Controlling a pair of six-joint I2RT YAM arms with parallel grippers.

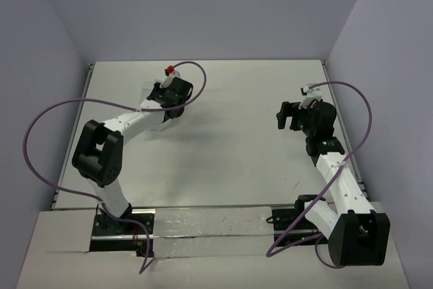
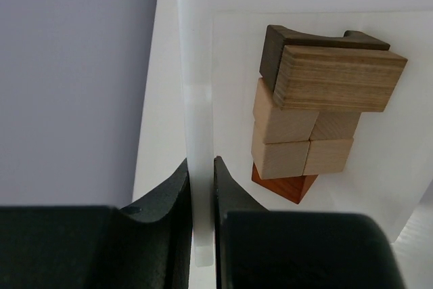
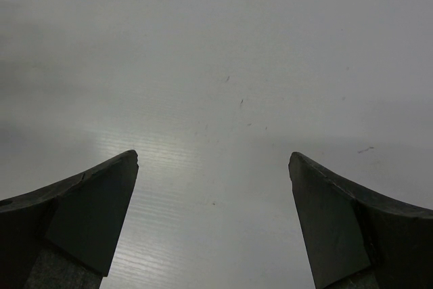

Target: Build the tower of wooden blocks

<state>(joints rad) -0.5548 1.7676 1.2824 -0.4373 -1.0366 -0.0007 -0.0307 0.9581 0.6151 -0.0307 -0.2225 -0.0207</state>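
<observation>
Pinching white tray [image 2: 196, 65] rim with left gripper [image 2: 201, 191], jaws clamped tight, probably to steady or tip it. Wood blocks [image 2: 304, 133] lying inside tray. Right gripper [image 3: 213, 167] hanging wide open, empty, over table [image 3: 216, 45].

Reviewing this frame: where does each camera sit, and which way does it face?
Top external: above and behind the arm bases, looking down on the table; both arms, left gripper and right gripper show.
Left wrist: on the left arm, looking along its jaws, shut on the rim of a white tray with the wood blocks on it.
Right wrist: on the right arm, looking down past its open jaws at the table.
Shared: top and each wrist view show that arm's gripper.
</observation>
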